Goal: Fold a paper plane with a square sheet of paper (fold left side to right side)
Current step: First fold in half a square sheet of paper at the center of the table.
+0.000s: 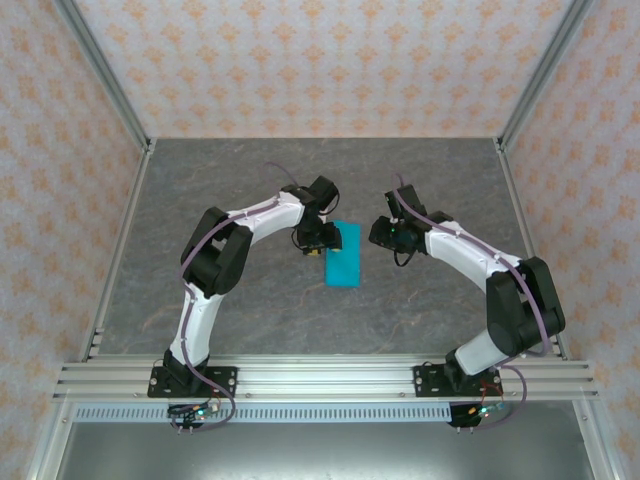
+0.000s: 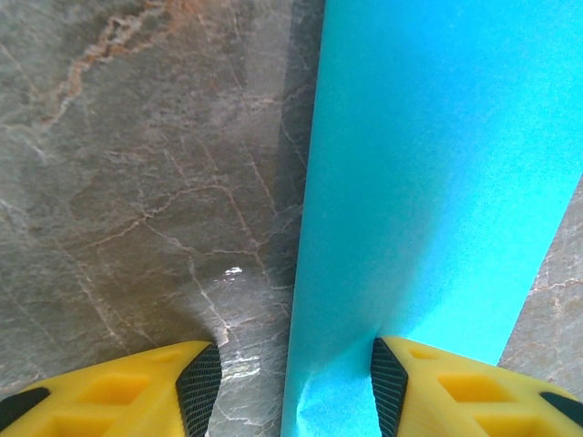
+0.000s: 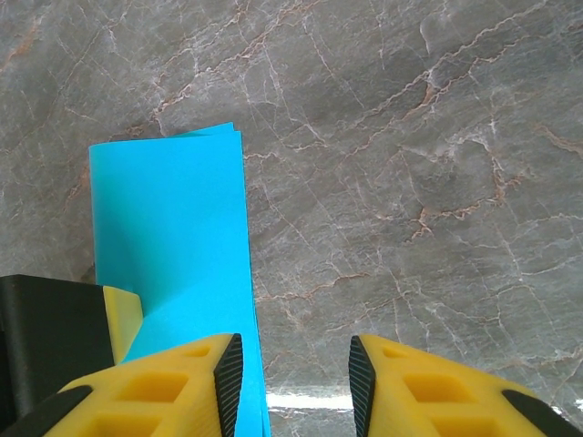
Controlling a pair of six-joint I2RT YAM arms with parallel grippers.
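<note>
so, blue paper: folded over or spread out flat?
Folded. The square sheet of paper shows as a narrow rectangle from above, and the right wrist view shows stacked layer edges at its far end.

Grey marble table (image 1: 420, 310), patterned walls (image 1: 300, 60)

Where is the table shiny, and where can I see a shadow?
Left wrist view: a small white glint on the table, and a dark shadow strip just left of the paper. Right wrist view: a pale shine low down between the fingers. Top view: soft, even light.
</note>
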